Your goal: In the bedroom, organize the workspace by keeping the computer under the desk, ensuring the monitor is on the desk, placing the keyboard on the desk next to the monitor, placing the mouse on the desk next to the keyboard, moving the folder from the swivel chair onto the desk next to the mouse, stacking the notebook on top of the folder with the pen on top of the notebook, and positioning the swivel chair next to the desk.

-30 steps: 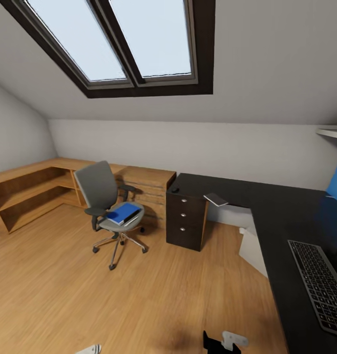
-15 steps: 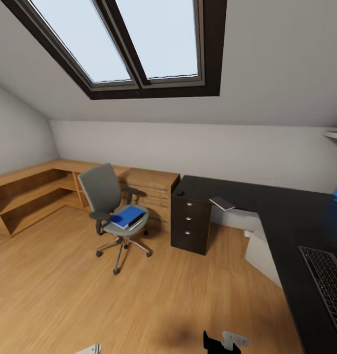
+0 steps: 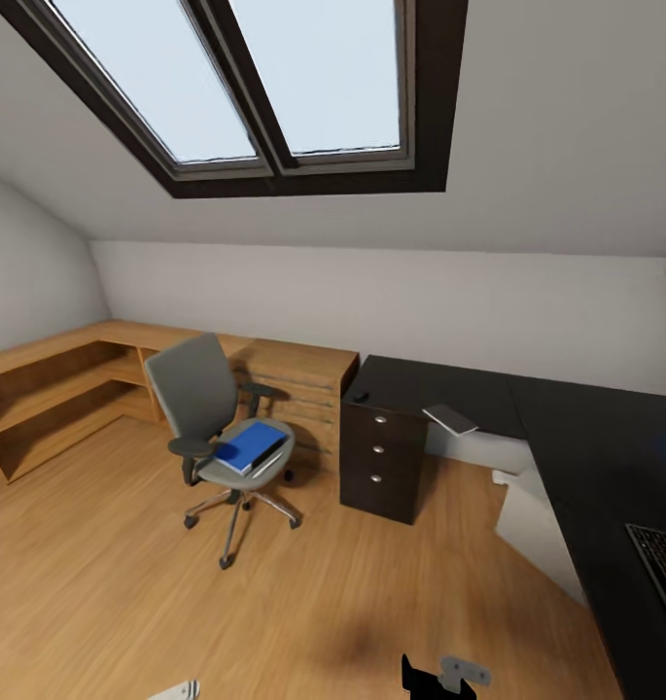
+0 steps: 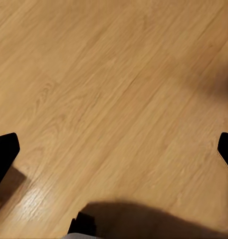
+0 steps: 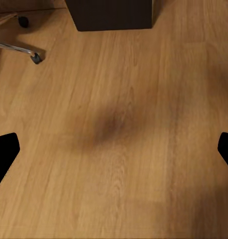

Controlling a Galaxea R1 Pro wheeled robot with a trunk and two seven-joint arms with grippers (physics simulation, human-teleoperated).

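Note:
A grey swivel chair (image 3: 204, 408) stands on the wooden floor left of the black L-shaped desk (image 3: 576, 437), with a blue folder (image 3: 247, 445) lying on its seat. On the desk lie a small dark mouse (image 3: 360, 397), a grey notebook (image 3: 451, 419) jutting over the edge, and the keyboard (image 3: 661, 574) cut by the picture's right side. A white computer case (image 3: 529, 510) stands under the desk. My left gripper (image 4: 114, 149) hangs open over bare floor. My right gripper (image 5: 114, 149) is open too, above floor near the chair's caster (image 5: 35, 56).
The desk's black drawer unit (image 3: 381, 462) stands between chair and computer. Low wooden shelves (image 3: 51, 389) and a wooden dresser (image 3: 298, 374) line the back-left wall under a sloped ceiling with a skylight. Open floor lies between me and the chair.
The whole head picture has shifted: desk and keyboard slid toward the right edge, so the camera moved. Chair, folder and desk items kept their places relative to each other.

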